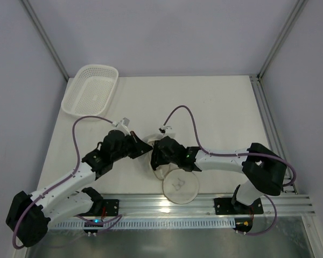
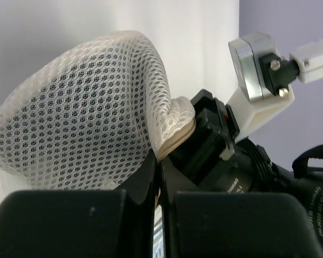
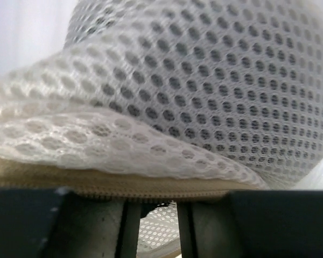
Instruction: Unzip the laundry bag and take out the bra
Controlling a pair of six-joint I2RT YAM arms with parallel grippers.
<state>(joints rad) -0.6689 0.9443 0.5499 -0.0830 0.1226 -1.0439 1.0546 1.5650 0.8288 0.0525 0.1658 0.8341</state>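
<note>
The laundry bag (image 1: 180,185) sits toward 6 o'clock on the counter (image 1: 204,107), with one half lifted. It looks light, soft and floppy, so the firmer zipper rim (image 2: 175,142) is the best hold. The left hand (image 2: 157,164) pinches this rim, and the right hand (image 3: 151,209) stands narrowly open beside it.

Your white table (image 1: 220,107), pale lilac walls (image 1: 167,32) behind it, aluminium posts (image 1: 43,37) at its far corners, slotted rail (image 1: 204,201) along its near edge
</note>
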